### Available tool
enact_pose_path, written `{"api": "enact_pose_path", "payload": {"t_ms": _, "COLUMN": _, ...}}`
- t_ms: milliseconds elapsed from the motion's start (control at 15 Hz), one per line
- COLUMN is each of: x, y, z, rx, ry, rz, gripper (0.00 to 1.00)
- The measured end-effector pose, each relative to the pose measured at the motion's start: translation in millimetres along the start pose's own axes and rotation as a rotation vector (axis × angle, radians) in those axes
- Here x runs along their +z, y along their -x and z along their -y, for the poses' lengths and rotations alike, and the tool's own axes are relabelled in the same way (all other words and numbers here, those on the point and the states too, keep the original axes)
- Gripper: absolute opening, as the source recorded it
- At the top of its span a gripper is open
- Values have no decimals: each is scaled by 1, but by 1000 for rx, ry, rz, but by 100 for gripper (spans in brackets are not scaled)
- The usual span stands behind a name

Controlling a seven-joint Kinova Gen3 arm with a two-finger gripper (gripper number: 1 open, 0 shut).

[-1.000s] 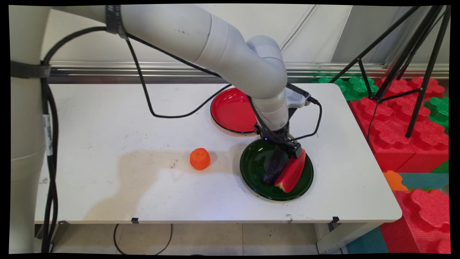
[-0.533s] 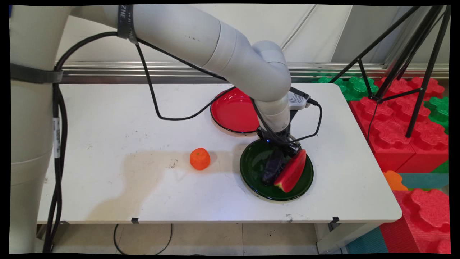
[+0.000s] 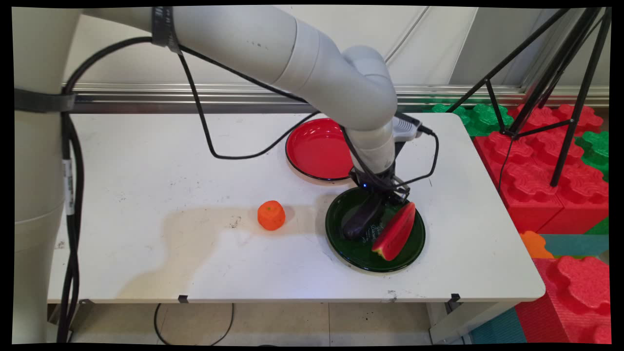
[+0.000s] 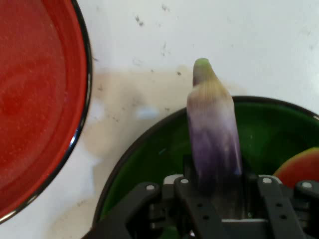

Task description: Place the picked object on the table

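The gripper (image 3: pixel 379 199) hangs over the far part of the green plate (image 3: pixel 351 251), its fingers closed on the stem end of the eggplant (image 3: pixel 360 225); in the hand view the eggplant (image 4: pixel 214 134) stands up between the two black fingers (image 4: pixel 192 199), pale near its green tip and purple lower down, gripped on both sides; from the main view the eggplant slants from the gripper down toward the plate's near-left part, its dark lower end at or just above the plate's surface, and whether it touches the plate I cannot tell; beside it on the same plate, to its right, lies the watermelon slice (image 3: pixel 396 233), red face up and tilted, its low end near the plate's front rim and its upper end close to the gripper, though apart from the eggplant; the hand view shows only a corner of the slice (image 4: pixel 299 167) over the green plate (image 4: pixel 144 164); the red plate (image 3: pixel 312 148) sits just behind the green plate to its far left, the two rims near but not touching, and it shows again in the hand view (image 4: pixel 30 99); the orange (image 3: pixel 271 215) stands on the white table (image 3: pixel 146 161) to the left of the green plate, well clear of its rim; black cables (image 3: pixel 204 131) loop from the arm over the table behind the green plate.
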Motion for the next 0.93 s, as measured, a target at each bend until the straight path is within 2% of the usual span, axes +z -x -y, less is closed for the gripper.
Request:
{"api": "enact_pose_path", "payload": {"t_ms": 400, "x": -38, "y": -13, "z": 7, "rx": 13, "ry": -21, "rz": -51, "gripper": 0}}
{"api": "enact_pose_path", "payload": {"t_ms": 933, "x": -116, "y": -17, "z": 51, "rx": 69, "ry": -90, "rz": -153, "gripper": 0}}
